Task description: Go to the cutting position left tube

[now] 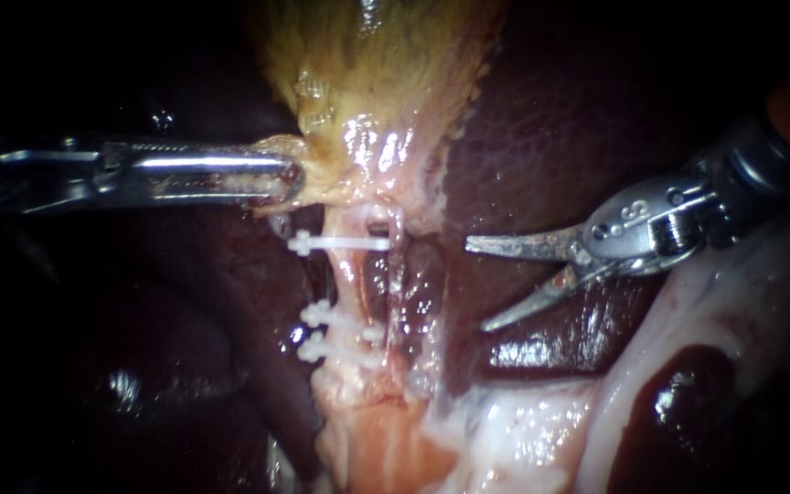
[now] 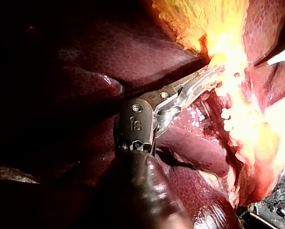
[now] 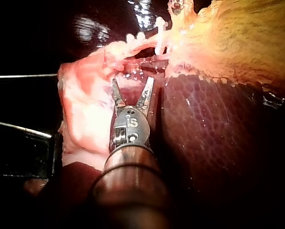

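The yellowish gallbladder hangs at the top centre, and my left instrument is shut on its lower edge. Below it a pale left tube runs downward. It carries one white clip high up and two more clips lower down. My right instrument has curved blade-like jaws that stand open to the right of the tubes, touching nothing. A darker tube lies between them and the left tube. The right wrist view shows the open jaws short of the clipped tube.
Dark red liver surrounds the tubes on both sides. Pale glistening tissue spreads at the lower right, under my right instrument's shaft. In the left wrist view, my left instrument holds bright yellow tissue, with liver beside it.
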`<state>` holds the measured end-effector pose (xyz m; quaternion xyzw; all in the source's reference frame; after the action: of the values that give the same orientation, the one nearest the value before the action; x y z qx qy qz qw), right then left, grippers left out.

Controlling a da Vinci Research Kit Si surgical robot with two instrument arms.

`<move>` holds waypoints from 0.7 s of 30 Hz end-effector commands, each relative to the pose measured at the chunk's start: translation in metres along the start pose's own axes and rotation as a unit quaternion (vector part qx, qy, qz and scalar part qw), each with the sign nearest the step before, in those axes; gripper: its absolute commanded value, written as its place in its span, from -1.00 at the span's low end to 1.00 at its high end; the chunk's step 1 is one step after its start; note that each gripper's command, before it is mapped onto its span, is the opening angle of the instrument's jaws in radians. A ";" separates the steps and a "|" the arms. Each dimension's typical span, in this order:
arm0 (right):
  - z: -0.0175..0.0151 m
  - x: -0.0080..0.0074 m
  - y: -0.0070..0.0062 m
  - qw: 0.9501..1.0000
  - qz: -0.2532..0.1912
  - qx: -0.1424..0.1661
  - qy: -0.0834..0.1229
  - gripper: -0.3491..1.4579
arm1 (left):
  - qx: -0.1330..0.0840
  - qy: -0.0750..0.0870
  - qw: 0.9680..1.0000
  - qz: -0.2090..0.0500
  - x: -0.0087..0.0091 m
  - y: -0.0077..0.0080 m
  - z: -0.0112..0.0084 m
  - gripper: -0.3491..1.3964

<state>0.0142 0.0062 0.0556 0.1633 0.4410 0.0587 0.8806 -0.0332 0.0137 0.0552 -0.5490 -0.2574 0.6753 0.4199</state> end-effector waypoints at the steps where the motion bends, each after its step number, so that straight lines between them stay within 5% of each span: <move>1: 0.0001 0.0000 0.0000 1.000 0.000 0.000 0.000 0.99 | -0.001 0.000 1.000 0.000 0.0003 0.0001 -0.0003 -1.00; 5: 0.0002 0.0001 0.0000 1.000 0.000 0.002 0.001 0.99 | -0.006 -0.004 1.000 -0.005 0.0019 0.0007 -0.0026 -1.00; 10: 0.0009 0.0006 0.0002 1.000 -0.001 0.018 0.008 0.99 | -0.003 0.010 1.000 -0.009 0.0037 0.0019 -0.0055 -1.00; 21: 0.0049 0.0046 -0.0002 0.992 0.082 0.092 0.037 0.99 | -0.003 0.010 1.000 -0.009 0.0035 0.0021 -0.0058 -1.00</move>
<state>0.0214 0.0059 0.0547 0.2848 0.4655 0.1010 0.8319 -0.0283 0.0150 0.0501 -0.5549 -0.2600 0.6652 0.4266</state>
